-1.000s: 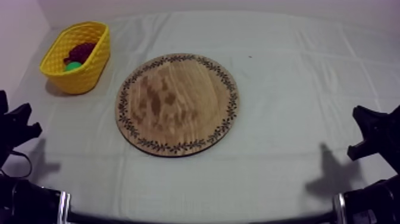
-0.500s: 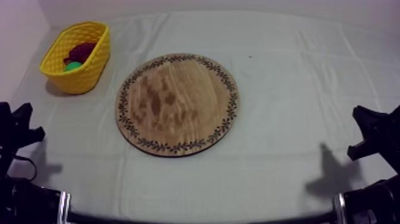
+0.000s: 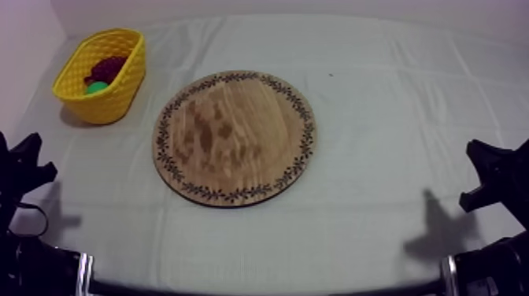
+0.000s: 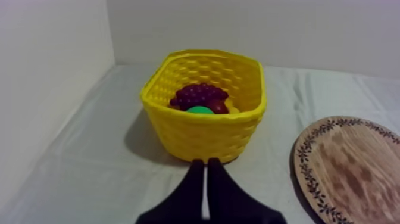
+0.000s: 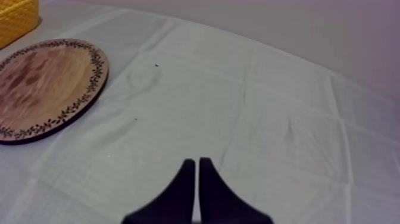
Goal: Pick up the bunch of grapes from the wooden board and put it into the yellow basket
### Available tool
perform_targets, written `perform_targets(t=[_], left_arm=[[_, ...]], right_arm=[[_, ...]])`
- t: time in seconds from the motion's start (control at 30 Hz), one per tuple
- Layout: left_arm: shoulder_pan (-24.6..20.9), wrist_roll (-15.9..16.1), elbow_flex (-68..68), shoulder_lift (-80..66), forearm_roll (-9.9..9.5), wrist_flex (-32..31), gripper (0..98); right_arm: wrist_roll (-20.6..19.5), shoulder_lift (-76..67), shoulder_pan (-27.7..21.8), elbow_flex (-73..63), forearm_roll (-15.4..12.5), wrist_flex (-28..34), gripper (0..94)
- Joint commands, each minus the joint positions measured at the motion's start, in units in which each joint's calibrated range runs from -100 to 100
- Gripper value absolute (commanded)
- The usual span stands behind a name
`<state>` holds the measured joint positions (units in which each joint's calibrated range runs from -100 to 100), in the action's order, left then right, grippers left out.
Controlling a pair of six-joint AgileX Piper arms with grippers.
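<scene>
Bunch of grapes [image 4: 198, 95] in yellow basket [image 4: 202, 134] near wooden board [image 3: 234, 138]

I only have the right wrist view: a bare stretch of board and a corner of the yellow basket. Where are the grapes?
Observer: The bunch of grapes lies inside the yellow basket, per the left wrist view.
Operator: Anything else in there?
Observer: A green thing sits just in front of the grapes; I cannot tell its kind.
Operator: And the left gripper?
Observer: The left gripper is shut on nothing, aimed at the basket and short of it.
</scene>
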<state>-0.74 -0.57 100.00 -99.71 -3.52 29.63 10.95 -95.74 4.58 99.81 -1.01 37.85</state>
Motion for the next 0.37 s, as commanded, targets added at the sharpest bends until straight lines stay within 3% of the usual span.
perform_targets(t=[0.0,0.33], left_arm=[[-0.01,0.04,0.00,-0.03,0.02,0.19,0.0],[-0.02,1.58,-0.07,-0.03,0.76,2.18,0.0]], right_arm=[[0.02,-0.01,0.02,-0.03,0.01,-0.03,0.4],[0.02,-0.01,0.02,-0.03,0.01,-0.03,0.4]])
